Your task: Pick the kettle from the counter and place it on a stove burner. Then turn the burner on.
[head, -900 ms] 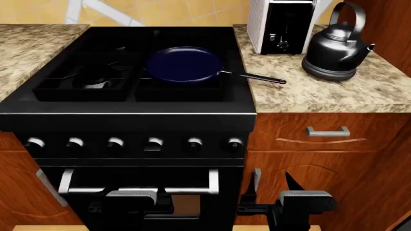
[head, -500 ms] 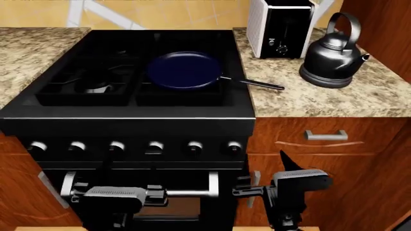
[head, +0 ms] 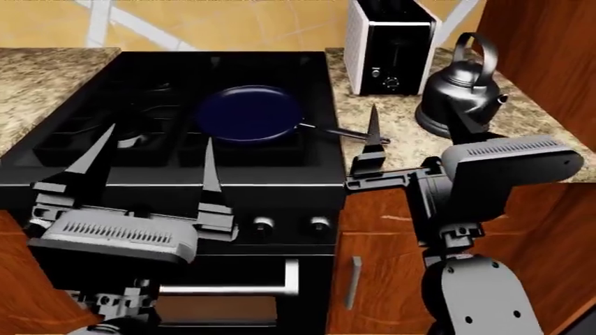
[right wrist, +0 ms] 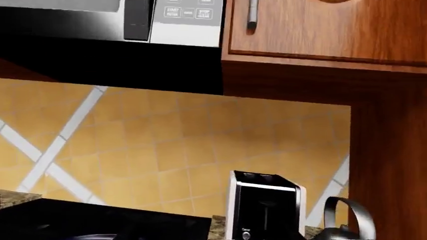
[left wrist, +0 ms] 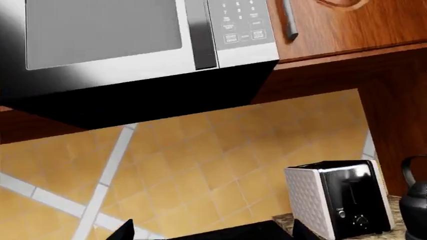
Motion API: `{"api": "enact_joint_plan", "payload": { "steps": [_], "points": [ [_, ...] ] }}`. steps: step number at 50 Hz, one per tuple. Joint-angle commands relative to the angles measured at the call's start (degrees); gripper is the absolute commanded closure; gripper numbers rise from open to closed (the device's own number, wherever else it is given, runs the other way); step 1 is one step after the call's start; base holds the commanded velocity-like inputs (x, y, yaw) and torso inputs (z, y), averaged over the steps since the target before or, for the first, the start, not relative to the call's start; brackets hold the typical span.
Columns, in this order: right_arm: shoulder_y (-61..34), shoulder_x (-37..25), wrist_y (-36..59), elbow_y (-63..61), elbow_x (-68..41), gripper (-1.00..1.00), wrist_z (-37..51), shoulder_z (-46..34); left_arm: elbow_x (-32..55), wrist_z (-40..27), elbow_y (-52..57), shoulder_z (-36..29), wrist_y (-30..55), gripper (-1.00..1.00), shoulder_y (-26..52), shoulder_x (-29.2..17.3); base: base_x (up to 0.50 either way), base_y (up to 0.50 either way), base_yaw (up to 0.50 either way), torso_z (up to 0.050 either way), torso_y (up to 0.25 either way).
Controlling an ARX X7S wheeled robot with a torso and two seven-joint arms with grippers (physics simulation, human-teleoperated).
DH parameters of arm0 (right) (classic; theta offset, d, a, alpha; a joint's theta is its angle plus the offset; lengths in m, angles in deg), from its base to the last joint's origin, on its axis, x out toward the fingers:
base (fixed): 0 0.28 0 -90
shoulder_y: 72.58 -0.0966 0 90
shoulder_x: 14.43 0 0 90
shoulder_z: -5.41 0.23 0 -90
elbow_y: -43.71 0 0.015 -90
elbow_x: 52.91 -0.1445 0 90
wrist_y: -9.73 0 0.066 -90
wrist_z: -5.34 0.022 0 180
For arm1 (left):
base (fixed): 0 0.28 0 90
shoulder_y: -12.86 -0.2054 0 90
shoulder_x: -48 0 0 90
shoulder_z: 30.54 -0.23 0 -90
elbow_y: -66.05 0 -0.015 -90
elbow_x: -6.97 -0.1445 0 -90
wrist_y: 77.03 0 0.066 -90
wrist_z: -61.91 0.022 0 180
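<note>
The dark grey kettle (head: 456, 89) stands upright on the speckled counter (head: 396, 136) right of the range, beside the white toaster. Its handle shows in the right wrist view (right wrist: 348, 215) and its edge in the left wrist view (left wrist: 415, 197). The front-left stove burner (head: 130, 132) lies under its black grate and has nothing on it. My left gripper (head: 149, 167) is open and empty, fingers pointing up in front of the range's front edge; its tips show in the left wrist view (left wrist: 213, 232). My right gripper (head: 419, 139) is open and empty, in front of the counter, short of the kettle.
A dark blue frying pan (head: 250, 112) sits on the right grate, its handle reaching over the counter. The toaster (head: 386, 45) stands behind the kettle. A microwave (left wrist: 120, 40) and wood cabinets (right wrist: 320, 30) hang above. Knobs (head: 265, 223) line the range front.
Both arms have risen from low in front of the oven door and the cabinet right of it to stove-top height, fingers now pointing up. The head view has shifted a little; kettle and pan stay put.
</note>
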Motion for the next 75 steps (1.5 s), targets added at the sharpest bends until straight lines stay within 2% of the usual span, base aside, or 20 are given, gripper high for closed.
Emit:
{"api": "enact_joint_plan", "payload": {
  "steps": [1, 31, 53, 56, 62, 64, 65, 68, 71, 74, 75],
  "points": [
    [-1.1, -0.7, 2.9, -7.0, -0.6, -1.0, 1.6, 0.5, -2.0, -1.7, 6.1, -0.5, 5.8, -1.0, 2.1, -0.8, 0.23, -0.5, 0.0, 0.0, 0.0],
    [0.3, -3.4, 0.0, -10.1, 1.9, -1.0, 6.0, -2.1, -0.3, -3.1, 9.0, 0.7, 7.7, -1.0, 2.3, -1.7, 0.37, -0.43, 0.0, 0.0, 0.0],
    [0.2, -4.5, -0.1, -10.0, 0.8, -1.0, 7.2, -1.7, 0.6, -3.6, 9.4, 0.1, 8.1, -1.0, 2.5, -2.4, 0.5, -0.02, 0.0, 0.0, 0.001],
    [-2.9, -3.1, 10.9, -11.9, -5.3, -1.0, 6.3, 3.1, 0.7, -3.6, 9.2, 0.0, 8.1, -1.0, 2.5, -2.4, 0.0, 0.0, 0.0, 0.0, 0.0],
    [-20.1, -3.5, 48.7, -18.1, -11.8, -1.0, 6.7, 8.2, 0.9, -3.8, 9.9, -0.1, 8.6, -1.0, 2.5, -2.6, 0.0, 0.0, 0.0, 0.0, 0.0],
    [-25.9, -3.3, 59.4, -18.7, -13.7, -1.0, 5.5, 9.9, 1.2, -3.9, 10.4, 0.1, 8.9, -1.0, 2.5, -2.7, 0.0, 0.0, 0.0, 0.0, 0.0],
    [-27.0, -4.4, 60.6, -16.4, -18.3, -1.0, 8.0, 10.8, 1.3, -3.9, 10.7, 0.2, 9.1, -1.0, 2.5, -2.7, 0.0, 0.0, 0.0, 0.0, 0.0],
    [-32.6, -14.1, 60.6, -4.9, -44.1, -1.0, 33.8, 14.2, 1.9, -3.9, 11.5, 0.6, 9.6, -1.0, 2.6, -2.7, 0.0, 0.0, 0.0, 0.0, 0.0],
    [-36.7, -17.8, 60.2, 3.1, -69.9, -1.0, 59.6, 13.2, 2.5, -3.9, 12.2, 1.2, 10.1, -1.0, 2.6, -2.7, 0.0, 0.0, 0.0, 0.0, 0.0],
    [-38.4, -19.5, 59.1, 8.7, -94.0, -1.0, 66.7, 10.6, 3.2, -3.9, 13.2, 2.1, 10.8, -1.0, 2.7, -2.8, 0.0, 0.0, 0.0, 0.0, 0.0],
    [-38.9, -20.1, 58.7, 10.6, -96.8, -1.0, 68.5, 9.4, 3.4, -4.0, 13.4, 2.4, 11.0, -1.0, 2.7, -2.8, 0.0, 0.0, 0.0, 0.0, 0.0]
  ]
}}
